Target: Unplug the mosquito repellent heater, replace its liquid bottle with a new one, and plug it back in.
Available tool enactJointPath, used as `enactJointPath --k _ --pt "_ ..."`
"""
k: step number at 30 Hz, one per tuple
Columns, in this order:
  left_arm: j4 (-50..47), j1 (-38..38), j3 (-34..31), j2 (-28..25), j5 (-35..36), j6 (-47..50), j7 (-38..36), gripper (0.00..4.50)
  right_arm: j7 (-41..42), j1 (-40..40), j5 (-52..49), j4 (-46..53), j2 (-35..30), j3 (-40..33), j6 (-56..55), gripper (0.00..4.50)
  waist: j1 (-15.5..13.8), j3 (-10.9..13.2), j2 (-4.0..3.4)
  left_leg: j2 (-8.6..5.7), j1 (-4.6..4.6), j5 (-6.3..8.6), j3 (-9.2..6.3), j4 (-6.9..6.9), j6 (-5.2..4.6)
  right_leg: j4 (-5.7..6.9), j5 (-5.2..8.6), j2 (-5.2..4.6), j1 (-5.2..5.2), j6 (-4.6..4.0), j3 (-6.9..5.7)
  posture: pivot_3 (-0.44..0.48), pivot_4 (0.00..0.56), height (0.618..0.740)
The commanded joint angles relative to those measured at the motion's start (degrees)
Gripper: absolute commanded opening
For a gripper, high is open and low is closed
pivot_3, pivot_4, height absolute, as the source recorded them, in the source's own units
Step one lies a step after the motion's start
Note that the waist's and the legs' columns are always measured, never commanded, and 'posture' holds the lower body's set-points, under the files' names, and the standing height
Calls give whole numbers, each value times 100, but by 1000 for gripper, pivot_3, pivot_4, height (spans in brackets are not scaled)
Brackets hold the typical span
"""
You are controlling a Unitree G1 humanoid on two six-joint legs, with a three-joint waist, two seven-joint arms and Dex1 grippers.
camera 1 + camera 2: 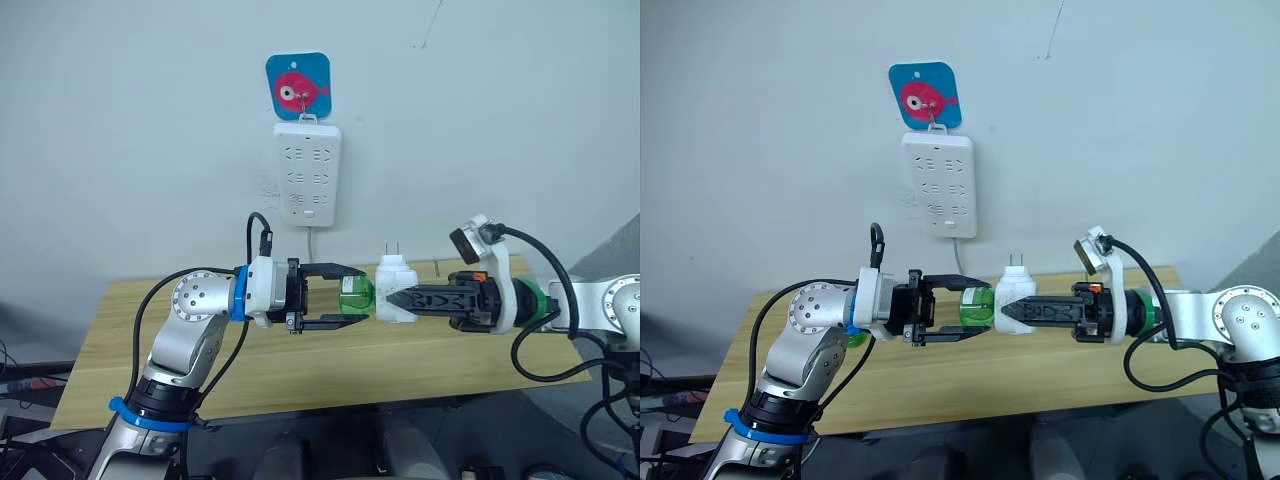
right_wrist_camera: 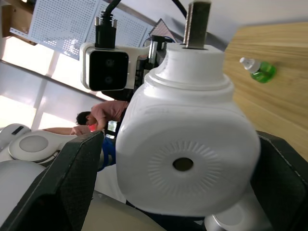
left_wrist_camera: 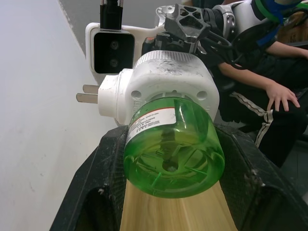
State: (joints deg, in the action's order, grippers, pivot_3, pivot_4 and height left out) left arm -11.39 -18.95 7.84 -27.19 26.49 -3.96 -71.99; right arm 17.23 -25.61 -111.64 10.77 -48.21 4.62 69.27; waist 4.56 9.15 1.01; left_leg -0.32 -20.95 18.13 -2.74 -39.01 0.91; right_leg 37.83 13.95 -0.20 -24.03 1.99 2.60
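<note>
The white mosquito repellent heater (image 1: 398,278) is unplugged and held in the air above the wooden table (image 1: 300,370), prongs pointing up. My right gripper (image 1: 393,299) is shut on its body from the right. Its liquid bottle (image 1: 354,296), translucent green, sticks out of the heater sideways toward the left. My left gripper (image 1: 352,297) reaches in from the left with a black finger on either side of that bottle (image 3: 173,154), pressed against it. The new one (image 2: 256,69), green with a white cap, lies on the table.
A long white power strip (image 1: 307,172) hangs on the wall under a blue hook with a pink fish on it, its cord running down behind the table. A seated person (image 3: 269,96) is off to one side. The table's front edge is near my arms.
</note>
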Motion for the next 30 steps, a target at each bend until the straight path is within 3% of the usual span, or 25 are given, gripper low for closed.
enactJointPath --k 1,5,10,13,16,18,20,24,27,30 --pt "-195 -56 16 32 43 -118 11 2261 -30 -146 -135 70 86 22 -51 4135 0 1 0 0 0 0 -1 0 0 0 0 0 0 0 0 -104 162 730" --pt "-208 -51 43 28 51 -103 36 2261 -133 -165 -135 145 198 72 -112 3013 1 2 0 0 0 0 0 0 0 0 0 0 0 0 -1 -107 159 730" --pt "-327 -174 85 -176 229 524 48 2261 -264 -184 -99 300 263 21 -195 3021 3 3 0 0 0 0 -1 0 0 0 0 0 0 0 -1 -113 157 730" --pt "-526 -463 174 -682 748 2496 365 2261 -111 -239 253 470 197 -82 -131 3021 16 10 6 0 -2 0 -7 0 0 1 1 1 0 1 -2 -114 156 730" --pt "-341 -1231 146 -1207 2137 5476 677 2261 186 -276 665 694 116 -177 -84 3021 25 19 7 0 -1 0 -9 -1 0 6 16 5 -1 27 -12 -110 153 730" --pt "-101 -1608 53 -1316 2721 6520 696 2261 291 -284 757 778 109 -201 -88 3021 37 22 7 0 -4 0 -12 -2 0 6 19 7 -3 31 -21 -112 152 730" --pt "75 -1824 -107 -1235 2993 6868 779 2261 317 -289 751 833 96 -206 -106 3021 38 22 7 -1 -1 0 -10 1 -1 6 22 8 -3 37 -22 -112 152 730" --pt "10 -1802 -133 -1272 2774 6500 536 2261 227 -312 657 810 122 -193 -171 3021 43 23 6 0 -4 1 -9 6 0 5 8 5 -11 11 -19 -123 149 730" --pt "-300 -1372 -86 -1195 1823 4853 356 3221 30 -265 381 718 104 -197 -261 3021 38 23 6 1 -5 1 -13 9 1 5 6 -9 -12 7 -10 -123 149 730" --pt "-335 -592 -218 -926 612 2054 -84 4205 -176 -177 24 568 -16 -215 -298 3021 28 24 4 0 0 -1 -8 12 6 3 6 -36 -12 2 0 -124 149 730"
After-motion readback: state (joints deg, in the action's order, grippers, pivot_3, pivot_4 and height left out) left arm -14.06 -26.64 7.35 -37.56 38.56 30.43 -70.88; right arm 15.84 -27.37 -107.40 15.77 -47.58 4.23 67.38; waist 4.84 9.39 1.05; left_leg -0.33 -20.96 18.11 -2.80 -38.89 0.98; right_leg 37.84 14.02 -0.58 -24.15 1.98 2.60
